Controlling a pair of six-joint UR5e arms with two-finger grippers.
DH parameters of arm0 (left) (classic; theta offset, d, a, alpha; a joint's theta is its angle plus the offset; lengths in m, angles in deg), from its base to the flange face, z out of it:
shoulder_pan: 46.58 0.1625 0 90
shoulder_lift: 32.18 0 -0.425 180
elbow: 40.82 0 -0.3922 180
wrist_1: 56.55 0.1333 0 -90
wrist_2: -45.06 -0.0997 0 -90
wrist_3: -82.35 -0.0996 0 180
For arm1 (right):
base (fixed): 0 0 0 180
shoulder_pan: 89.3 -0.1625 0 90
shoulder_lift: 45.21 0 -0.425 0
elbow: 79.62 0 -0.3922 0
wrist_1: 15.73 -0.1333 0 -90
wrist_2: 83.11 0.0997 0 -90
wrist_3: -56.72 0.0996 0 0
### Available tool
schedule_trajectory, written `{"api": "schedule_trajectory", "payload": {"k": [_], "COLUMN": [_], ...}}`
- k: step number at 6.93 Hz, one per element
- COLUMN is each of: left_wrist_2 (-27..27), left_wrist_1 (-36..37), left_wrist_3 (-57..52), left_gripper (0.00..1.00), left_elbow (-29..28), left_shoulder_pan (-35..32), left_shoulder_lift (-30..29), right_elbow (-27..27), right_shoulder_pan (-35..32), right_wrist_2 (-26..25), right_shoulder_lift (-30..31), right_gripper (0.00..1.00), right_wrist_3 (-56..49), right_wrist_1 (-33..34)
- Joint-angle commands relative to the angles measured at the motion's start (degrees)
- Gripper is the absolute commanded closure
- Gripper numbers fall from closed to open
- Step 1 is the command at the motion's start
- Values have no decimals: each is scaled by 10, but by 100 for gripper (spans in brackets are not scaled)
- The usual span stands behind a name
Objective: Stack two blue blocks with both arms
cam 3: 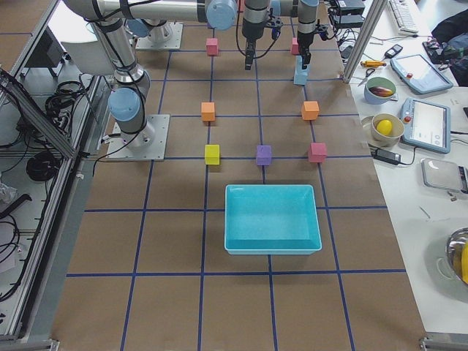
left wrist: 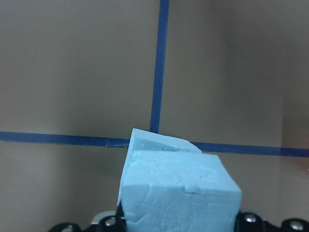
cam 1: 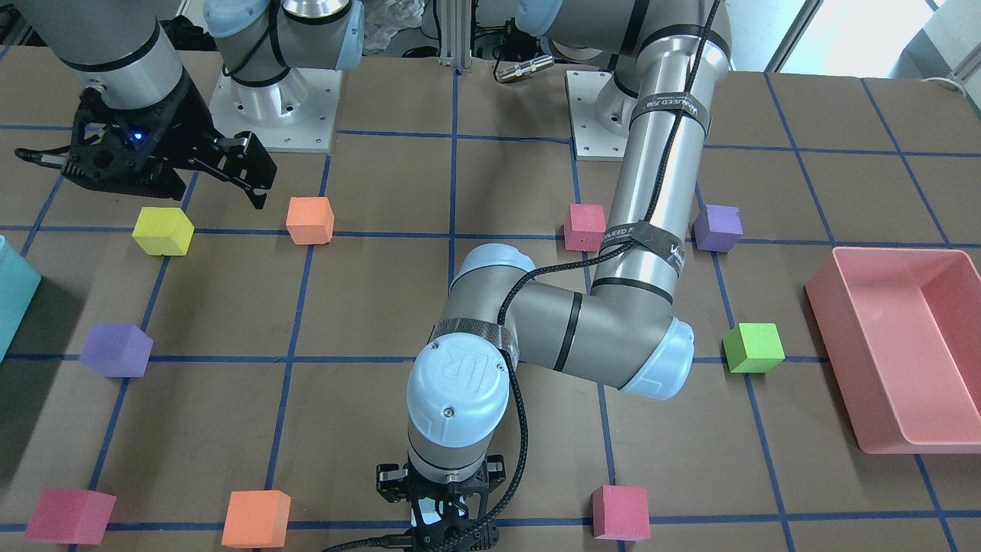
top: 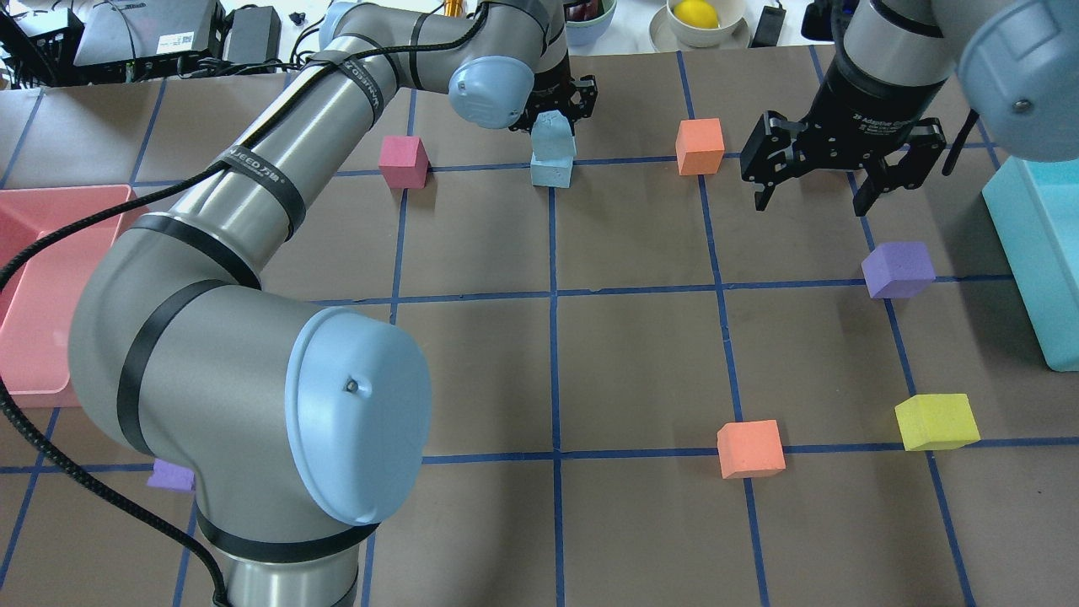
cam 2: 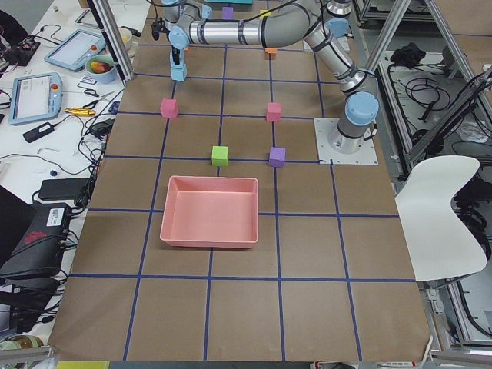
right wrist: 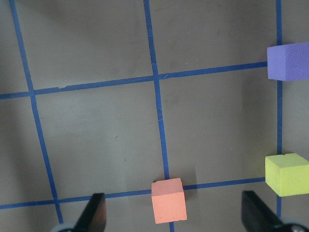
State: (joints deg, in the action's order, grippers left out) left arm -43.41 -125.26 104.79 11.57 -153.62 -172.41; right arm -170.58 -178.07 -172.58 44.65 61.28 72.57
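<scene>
My left gripper (top: 554, 116) reaches to the table's far side and is shut on a pale blue block (top: 553, 135), which sits slightly tilted. This block is right on top of the second blue block (top: 551, 174), which rests on a tape crossing. I cannot tell whether the two touch. In the left wrist view the held block (left wrist: 179, 193) fills the foreground and a corner of the lower block (left wrist: 159, 141) shows behind it. In the front-facing view both blocks are hidden. My right gripper (top: 811, 201) is open and empty, hovering to the right of the stack.
An orange cube (top: 700, 145) lies between the stack and my right gripper. A pink cube (top: 403, 160) lies left of the stack. Purple (top: 899, 270), yellow (top: 936, 421) and orange (top: 750, 448) cubes lie on the right. A teal bin (top: 1037, 253) stands far right and a pink bin (top: 34, 253) far left.
</scene>
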Motion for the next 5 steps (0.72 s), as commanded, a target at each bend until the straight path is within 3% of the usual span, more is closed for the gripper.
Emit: {"api": "schedule_trajectory", "payload": {"k": [1, 5], "left_wrist_2": [-4, -4], "left_wrist_1": [2, 6], "left_wrist_3": [0, 0], "left_gripper": [100, 100], "left_elbow": [0, 3], "left_shoulder_pan": [-2, -5], "left_shoulder_lift": [-3, -9], "right_elbow": [3, 2], "right_shoulder_pan": [-18, -11], "right_wrist_2": [-3, -4], "right_shoulder_lift": [0, -1], "right_gripper": [0, 0], "right_wrist_3": [2, -2], "right_wrist_1": [0, -3]}}
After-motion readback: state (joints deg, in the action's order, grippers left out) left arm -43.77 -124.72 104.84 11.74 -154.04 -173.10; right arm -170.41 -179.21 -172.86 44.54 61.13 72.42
